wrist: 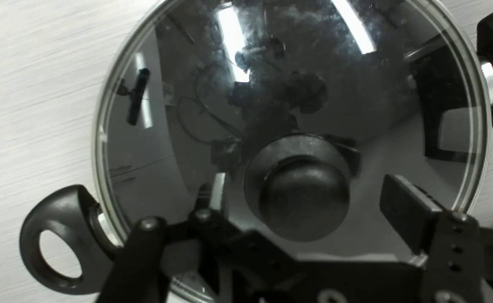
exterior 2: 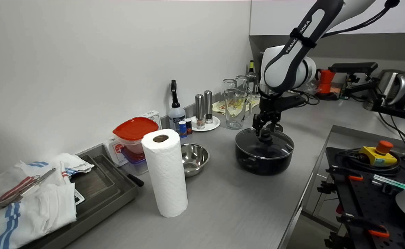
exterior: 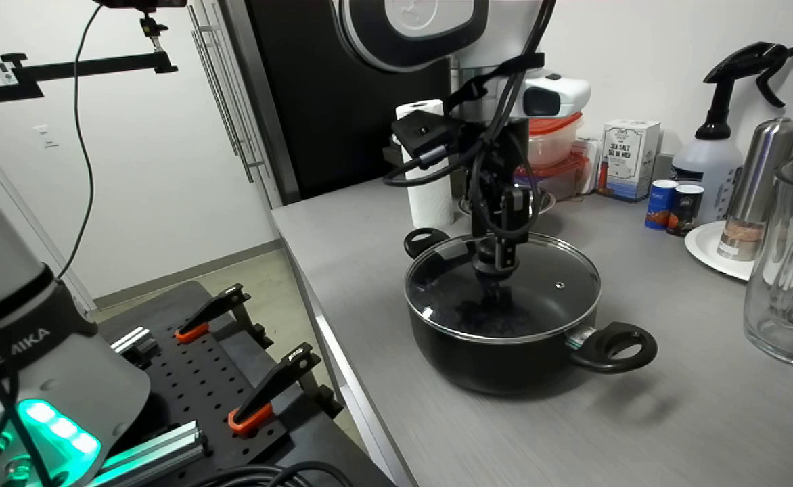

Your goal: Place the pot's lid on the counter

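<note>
The black pot [exterior: 498, 368] stands on the grey counter [exterior: 640, 439]; both also show in an exterior view, the pot [exterior 2: 263, 166] and counter [exterior 2: 223, 214]. The clear glass lid [exterior: 545, 304] with a metal rim sits on the pot; it fills most of the wrist view [wrist: 377, 109]. Its black knob [wrist: 304, 202] lies between my fingers in the wrist view, with a gap on each side. My gripper [wrist: 305, 187] is open and points down over the lid's centre, as both exterior views show [exterior: 494, 257] [exterior 2: 266, 130]. The pot's inside shows dimly through the glass.
A steel bowl [exterior 2: 195, 160] and paper towel roll [exterior 2: 166, 176] stand near the pot. A glass pitcher [exterior: 792, 297], a white plate [exterior: 708, 250] with grinders and a spray bottle [exterior: 711, 159] stand toward the wall. The pot's side handle [exterior: 616, 348] sticks out.
</note>
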`<state>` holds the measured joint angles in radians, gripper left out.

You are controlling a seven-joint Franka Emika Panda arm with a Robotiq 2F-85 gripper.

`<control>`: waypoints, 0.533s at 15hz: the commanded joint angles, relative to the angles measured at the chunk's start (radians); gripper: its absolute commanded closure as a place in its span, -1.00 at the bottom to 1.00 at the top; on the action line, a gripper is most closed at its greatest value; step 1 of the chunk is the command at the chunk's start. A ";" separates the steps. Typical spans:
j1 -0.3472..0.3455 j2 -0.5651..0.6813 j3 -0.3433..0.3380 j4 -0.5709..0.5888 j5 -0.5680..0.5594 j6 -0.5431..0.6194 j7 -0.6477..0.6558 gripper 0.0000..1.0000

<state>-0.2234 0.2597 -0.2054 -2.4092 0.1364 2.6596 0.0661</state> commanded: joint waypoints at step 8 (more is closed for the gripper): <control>-0.010 -0.004 0.012 -0.002 0.027 0.022 -0.014 0.50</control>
<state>-0.2245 0.2590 -0.2054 -2.4089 0.1380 2.6611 0.0661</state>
